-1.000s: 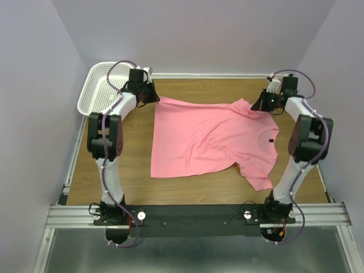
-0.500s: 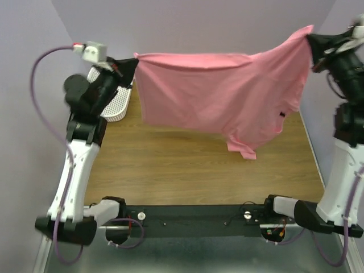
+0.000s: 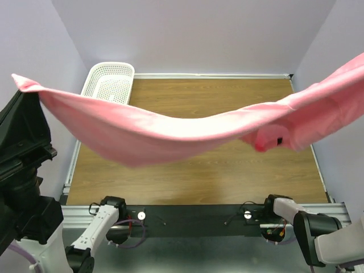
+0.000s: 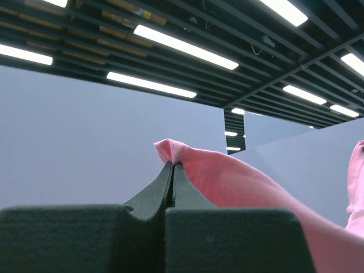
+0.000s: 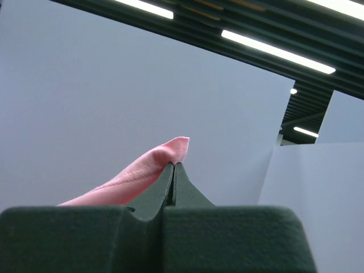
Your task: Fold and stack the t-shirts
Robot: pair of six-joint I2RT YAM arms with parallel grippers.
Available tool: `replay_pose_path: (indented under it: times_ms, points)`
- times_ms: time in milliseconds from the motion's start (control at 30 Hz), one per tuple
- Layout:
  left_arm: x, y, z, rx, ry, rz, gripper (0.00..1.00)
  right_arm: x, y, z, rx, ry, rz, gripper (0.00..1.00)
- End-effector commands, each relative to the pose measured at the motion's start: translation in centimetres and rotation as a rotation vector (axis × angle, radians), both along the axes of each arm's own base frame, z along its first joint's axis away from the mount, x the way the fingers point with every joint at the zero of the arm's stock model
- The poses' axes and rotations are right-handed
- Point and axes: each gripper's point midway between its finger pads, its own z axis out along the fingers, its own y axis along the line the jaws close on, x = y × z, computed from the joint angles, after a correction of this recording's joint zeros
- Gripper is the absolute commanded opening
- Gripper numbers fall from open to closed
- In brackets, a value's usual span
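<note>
**A:** Where is the t-shirt (image 3: 170,133) at this point?

**B:** Off the table (image 3: 187,176) altogether. It is slung across the middle of the top view, from the upper left edge to the right edge, and sags in the centre. The left gripper (image 4: 172,166) is pinched on one pink corner and the right gripper (image 5: 173,165) on another (each wrist view shows cloth poking out above closed tips).

**A:** How should it be laid down?

**B:** I'd spread the arms to take out the sag, then lower the hanging edge onto the wood first. Then draw back so the rest settles flat. Part of the cloth hangs bunched at centre right and could tuck under. Steer it short of the white basket (image 3: 108,79) at the upper left.
</note>
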Motion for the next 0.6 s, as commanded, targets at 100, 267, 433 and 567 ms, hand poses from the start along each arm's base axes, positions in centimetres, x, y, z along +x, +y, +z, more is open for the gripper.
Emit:
replay_pose_path:
  times_ms: [100,267,433,567]
  points:
    - [9.0,0.2,-4.8,-0.036,0.242,0.056,0.0,4.3,-3.1,-0.5,0.102,0.054,-0.098,0.0]
    - [15.2,0.9,-10.1,-0.068,0.401,0.135,0.0,11.4,-2.5,-5.5,0.049,0.253,-0.053,0.01]
    - [25.3,0.1,-21.4,-0.065,0.709,0.165,0.0,20.5,-2.1,-16.7,-0.012,0.562,0.008,0.0]
    - [33.1,-1.7,-32.9,-0.039,1.006,0.135,0.0,26.7,-2.3,-28.4,-0.043,0.781,0.04,0.01]
